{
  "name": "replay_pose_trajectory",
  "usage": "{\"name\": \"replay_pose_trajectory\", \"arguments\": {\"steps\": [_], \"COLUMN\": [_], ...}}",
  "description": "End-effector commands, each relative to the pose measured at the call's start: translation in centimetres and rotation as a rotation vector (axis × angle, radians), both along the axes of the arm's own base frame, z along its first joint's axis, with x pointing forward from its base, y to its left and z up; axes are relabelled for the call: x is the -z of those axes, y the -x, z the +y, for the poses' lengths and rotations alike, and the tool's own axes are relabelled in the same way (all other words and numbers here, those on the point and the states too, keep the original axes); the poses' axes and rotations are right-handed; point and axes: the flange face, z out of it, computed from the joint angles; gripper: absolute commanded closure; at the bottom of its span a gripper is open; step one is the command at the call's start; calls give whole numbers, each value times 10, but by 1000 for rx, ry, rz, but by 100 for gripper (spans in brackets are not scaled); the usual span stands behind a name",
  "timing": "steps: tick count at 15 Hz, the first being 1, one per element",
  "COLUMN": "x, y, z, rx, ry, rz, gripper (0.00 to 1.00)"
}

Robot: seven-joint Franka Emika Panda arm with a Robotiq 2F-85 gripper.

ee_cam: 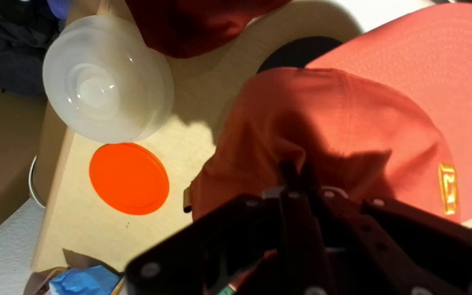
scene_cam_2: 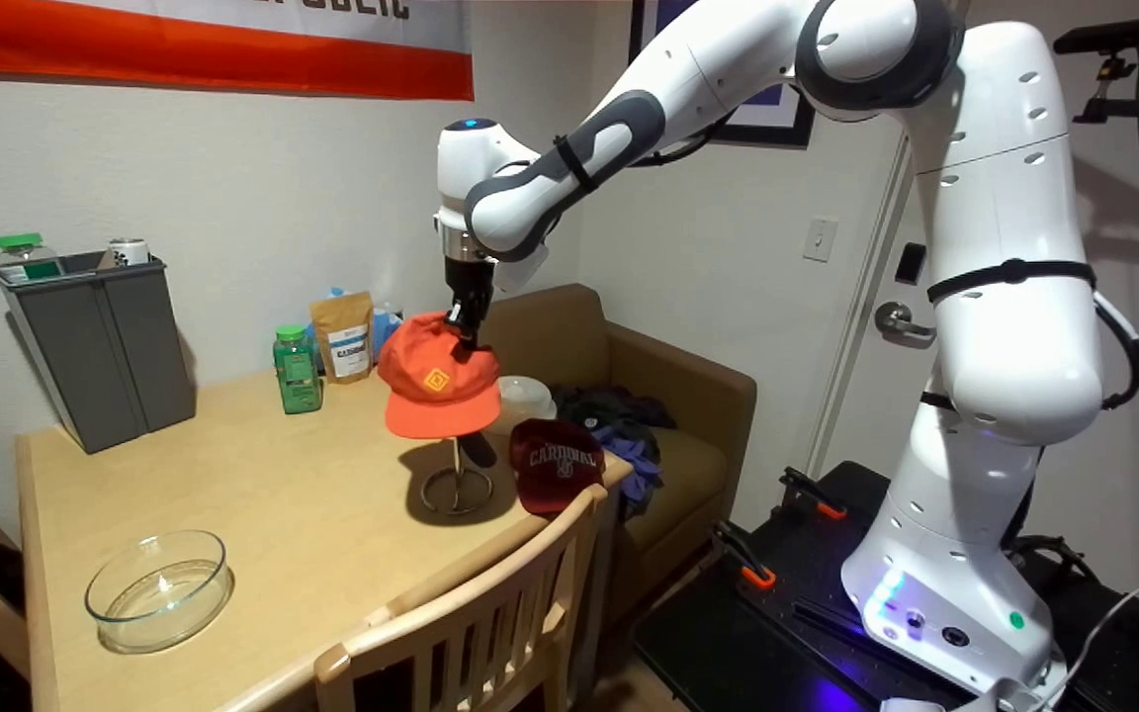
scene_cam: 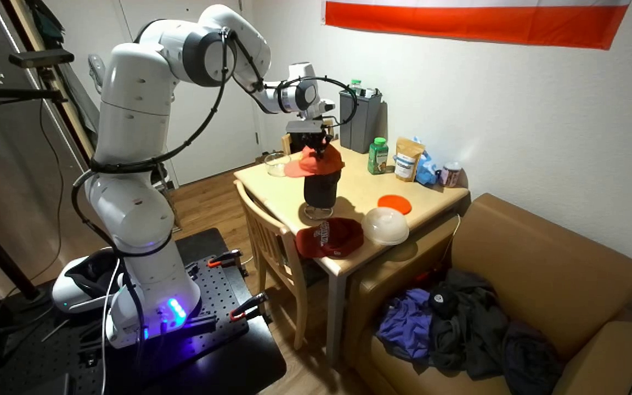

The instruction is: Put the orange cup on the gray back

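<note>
At the front of the wrist view, the tool [ee_cam: 298, 175] is clamped on the crown of the orange cap [ee_cam: 350, 116], its cloth puckered; the brim is thus presumably left free. Beneath, the dark gray form [scene_cam: 321, 191] is partly covered by the cap, so the placing is judged nearly done, though whether any weight is borne there cannot be made out. By a wire stand [scene_cam_2: 457, 470] that form is apparently raised off the counter [scene_cam_2: 283, 494] for access from above. Farther off, a maroon cap [scene_cam: 331, 238] is laid near the counter's corner, seemingly clear of any descent.
</note>
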Motion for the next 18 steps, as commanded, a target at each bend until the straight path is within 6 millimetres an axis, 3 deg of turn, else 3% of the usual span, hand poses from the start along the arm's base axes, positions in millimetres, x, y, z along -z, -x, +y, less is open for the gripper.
{"name": "replay_pose_trajectory", "arguments": {"steps": [1, 3, 4, 5, 9, 14, 18], "x": [5, 4, 2, 0, -26, -83, -116], "y": [6, 6, 6, 6, 11, 29, 45], "z": [-10, -15, -17, -18, -20, -21, -24], "rx": [-2, 9, 18, 24, 36, 37, 36], "ry": [-15, -18, -22, -26, -26, -18, -19], "rz": [20, 22, 24, 22, -15, -103, -151], "gripper": [99, 99, 91, 71, 42, 4, 0]}}
